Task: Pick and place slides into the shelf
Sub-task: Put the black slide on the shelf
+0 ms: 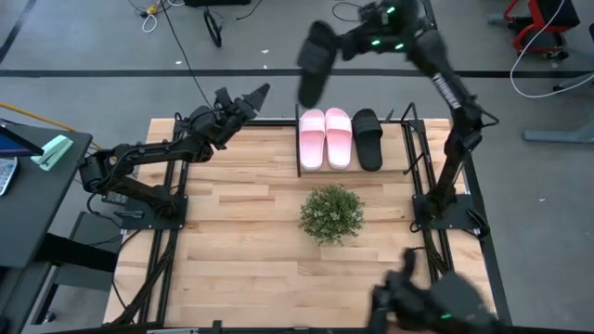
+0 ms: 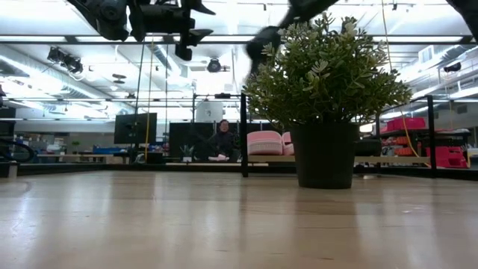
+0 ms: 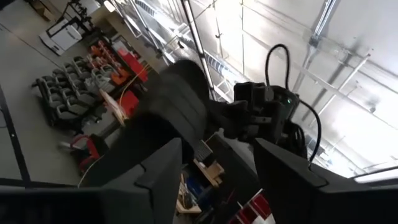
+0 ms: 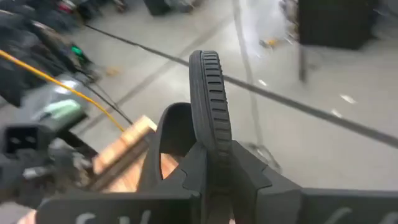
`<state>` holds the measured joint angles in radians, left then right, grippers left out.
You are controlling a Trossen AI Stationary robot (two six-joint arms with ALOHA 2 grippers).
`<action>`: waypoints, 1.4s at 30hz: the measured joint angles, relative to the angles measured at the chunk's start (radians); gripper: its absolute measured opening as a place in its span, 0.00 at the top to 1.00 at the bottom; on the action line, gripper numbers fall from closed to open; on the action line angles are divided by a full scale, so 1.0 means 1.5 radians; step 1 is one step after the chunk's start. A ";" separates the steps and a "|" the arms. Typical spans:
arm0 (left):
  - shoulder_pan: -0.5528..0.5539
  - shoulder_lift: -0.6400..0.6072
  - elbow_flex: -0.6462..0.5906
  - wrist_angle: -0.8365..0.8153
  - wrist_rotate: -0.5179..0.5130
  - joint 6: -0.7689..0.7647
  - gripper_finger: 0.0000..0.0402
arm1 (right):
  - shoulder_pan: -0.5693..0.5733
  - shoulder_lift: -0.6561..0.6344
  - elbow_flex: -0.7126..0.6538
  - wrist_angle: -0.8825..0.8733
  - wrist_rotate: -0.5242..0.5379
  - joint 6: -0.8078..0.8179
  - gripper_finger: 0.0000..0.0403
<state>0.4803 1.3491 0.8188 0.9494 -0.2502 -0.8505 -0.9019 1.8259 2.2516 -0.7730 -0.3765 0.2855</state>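
Two pale pink slides [image 1: 325,137] and one black slide [image 1: 368,139] lie side by side on the shelf [image 1: 409,139] at the table's far edge; the pink ones [image 2: 265,142] also show in the low view. My right gripper [image 1: 341,44] is raised above and beyond the shelf's left end, shut on a second black slide [image 1: 316,60]. My left gripper [image 1: 246,94] is open and empty, raised left of the shelf. In its wrist view [image 3: 217,180] it points toward the held slide [image 3: 174,106]. My right gripper pinches the black slide's sole [image 4: 210,134] between its two fingers, one finger [image 4: 193,171] on the strap side and the other on the opposite face. It comes at the slide from the table's right. The slide is lifted clear and sticks out edge-on beyond the fingertips.
A small green bushy plant [image 1: 331,211] in a dark pot [image 2: 323,153] stands mid-table, near side of the shelf. Bare wooden table [image 1: 232,232] lies around it. The shelf has an unfilled gap right of the black slide. A person [image 2: 222,142] sits in the room far behind the table.
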 joint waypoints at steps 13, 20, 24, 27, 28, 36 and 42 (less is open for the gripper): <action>0.001 0.000 0.000 -0.014 0.002 0.001 0.51 | -0.167 -0.012 0.054 -0.530 -0.018 -0.170 0.89; 0.001 0.000 0.000 -0.014 0.001 0.001 0.53 | -0.189 -0.002 0.027 -0.530 0.006 -0.177 0.89; 0.001 0.000 0.000 -0.014 0.001 -0.001 0.54 | -0.198 0.001 -0.042 -0.530 0.013 -0.184 0.89; 0.001 0.000 0.000 -0.014 0.001 -0.001 0.53 | -0.206 0.001 -0.100 -0.531 0.013 -0.186 0.89; 0.001 0.000 0.000 -0.014 0.001 -0.001 0.53 | -0.207 0.001 -0.119 -0.531 0.014 -0.186 0.89; 0.001 0.000 0.000 -0.017 0.003 -0.001 0.56 | -0.232 0.001 -0.172 -0.532 0.075 -0.206 0.89; 0.001 0.000 -0.001 -0.034 0.003 -0.001 0.55 | -0.255 0.001 -0.166 -0.532 0.062 -0.223 0.90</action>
<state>0.4812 1.3491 0.8181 0.8985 -0.2459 -0.8516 -1.2839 1.8271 2.0026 -1.5705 -0.2838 -0.0495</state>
